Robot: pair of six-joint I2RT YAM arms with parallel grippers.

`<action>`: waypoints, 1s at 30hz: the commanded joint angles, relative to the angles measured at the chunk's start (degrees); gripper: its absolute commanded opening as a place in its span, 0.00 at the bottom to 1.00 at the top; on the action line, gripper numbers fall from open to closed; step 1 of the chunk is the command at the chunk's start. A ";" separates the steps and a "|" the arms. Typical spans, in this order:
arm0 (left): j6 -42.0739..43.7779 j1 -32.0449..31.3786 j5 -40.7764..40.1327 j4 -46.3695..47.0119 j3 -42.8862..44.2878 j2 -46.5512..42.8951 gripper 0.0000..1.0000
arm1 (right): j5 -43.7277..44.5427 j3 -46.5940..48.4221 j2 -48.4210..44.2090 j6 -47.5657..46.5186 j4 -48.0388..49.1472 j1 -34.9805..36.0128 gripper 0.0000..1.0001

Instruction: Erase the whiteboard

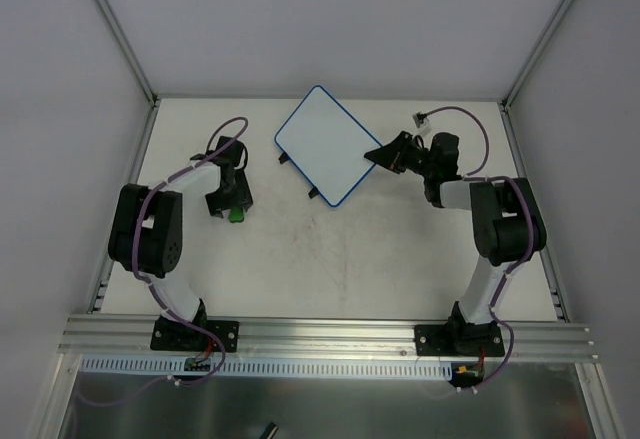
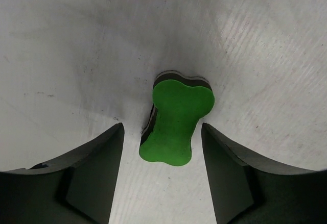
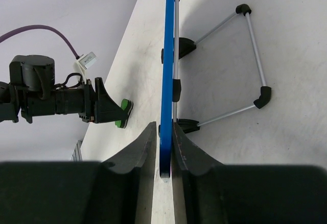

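The whiteboard [image 1: 322, 144], white with a thin blue frame, stands at the back middle of the table, and I see no marks on its face. My right gripper [image 1: 383, 154] is shut on its right edge. In the right wrist view the blue edge [image 3: 167, 55] runs up from between the closed fingers of the right gripper [image 3: 164, 132]. A green bone-shaped eraser [image 2: 178, 122] lies flat on the table. My left gripper [image 2: 162, 132] is open, with one finger on each side of the eraser's near end and neither touching it. The eraser also shows in the top view [image 1: 236, 215].
A wire stand [image 3: 253, 66] with black tabs folds out from the board's back and rests on the table. Grey enclosure walls [image 1: 70, 109] close the left, right and back sides. An aluminium rail [image 1: 330, 334] runs along the near edge.
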 commanded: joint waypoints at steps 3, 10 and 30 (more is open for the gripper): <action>0.83 0.21 1.67 2.32 -2.23 -1.90 0.67 | -1.32 1.14 -2.65 -2.22 -0.85 1.07 0.21; 0.57 0.21 1.23 5.13 -6.18 -7.51 0.99 | -1.14 1.32 -2.56 -2.22 -0.94 1.07 0.41; 0.83 -0.05 2.29 23.84 -24.99 -27.91 0.99 | 2.63 -5.17 -9.32 -4.68 0.99 -0.33 0.99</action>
